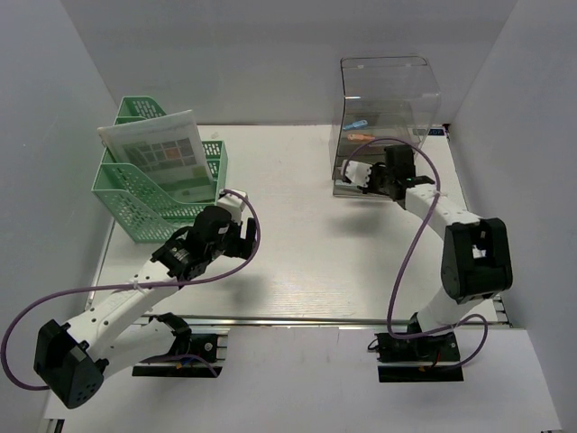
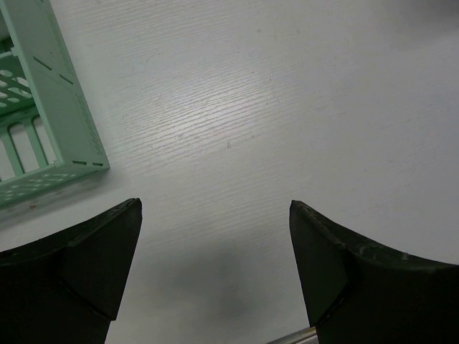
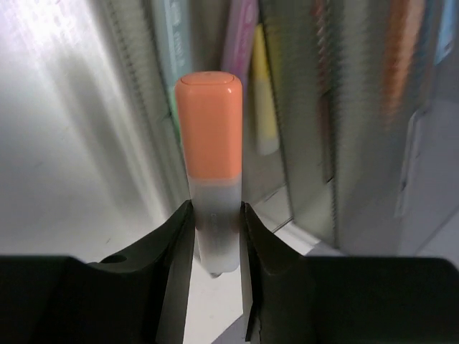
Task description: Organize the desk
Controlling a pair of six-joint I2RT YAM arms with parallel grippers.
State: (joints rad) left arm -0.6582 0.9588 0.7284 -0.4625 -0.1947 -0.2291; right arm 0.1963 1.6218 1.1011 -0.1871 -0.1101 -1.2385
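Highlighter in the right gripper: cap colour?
Orange. The highlighter has an orange cap above a frosted, translucent barrel. It shows best in the right wrist view.

No legible text, brand, number or sign in any view.

Printed sheet (image 1: 160,149) standing in green mesh tray (image 1: 135,203) on the desk (image 1: 306,244): grid of coloured blocks with lines of fine print, too small to read from the top view.

On orange-capped highlighter (image 3: 209,143): plain cap and clear barrel facing the right wrist camera, no lettering made out.

On markers (image 3: 264,93) behind it in clear holder (image 1: 388,90): blurred, nothing readable.
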